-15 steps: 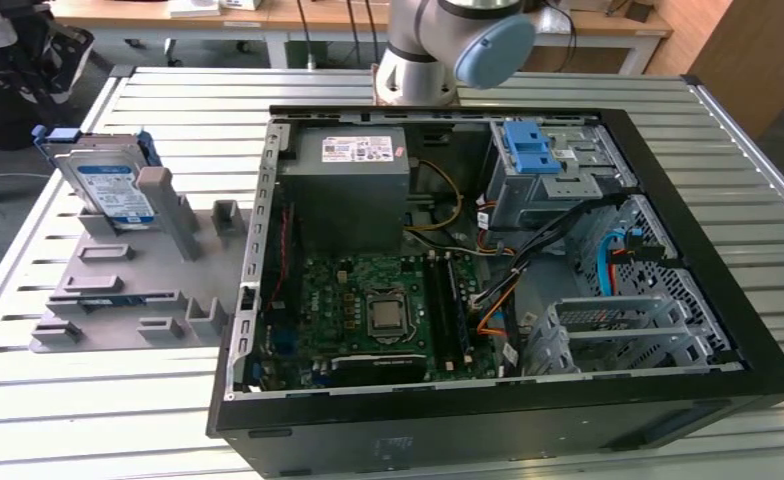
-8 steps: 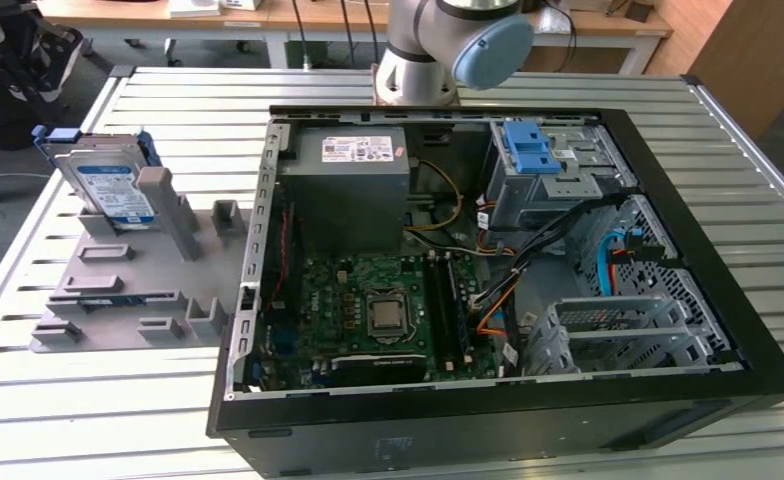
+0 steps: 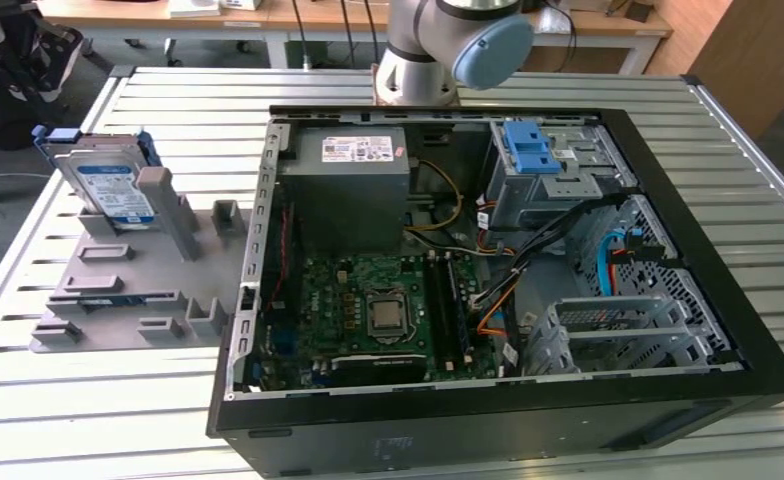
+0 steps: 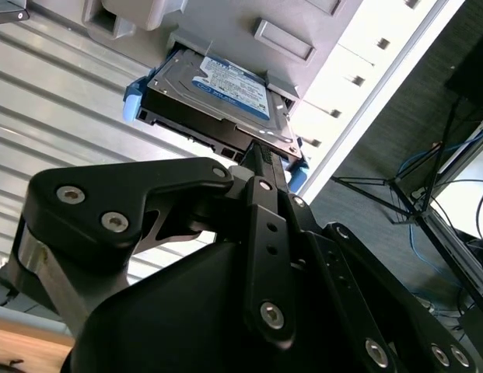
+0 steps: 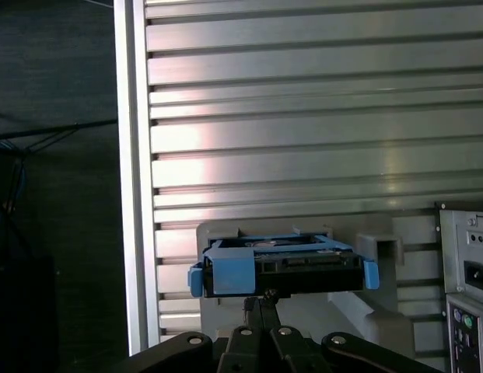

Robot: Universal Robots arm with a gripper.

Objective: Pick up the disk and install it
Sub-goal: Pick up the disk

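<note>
In the exterior view, the disk [image 3: 109, 185] stands on edge in a grey fixture [image 3: 125, 300] on the slatted table [image 3: 45, 420]. It is outside the open computer case [image 3: 499, 430], beside the case wall on the exterior view's left. The arm [image 3: 446, 45] rises just beyond the case's far wall.

In the second wrist view, the gripper [image 4: 257, 153] points at the disk [image 4: 225, 93], label showing. Its jaws are pressed together with nothing between them.

In the first wrist view, the disk [image 5: 303, 272] sits in its blue bracket on the fixture [image 5: 381, 249], near the case's rear panel [image 5: 467, 280]. The gripper [image 5: 261, 298] is clenched just under the disk's edge.
</note>
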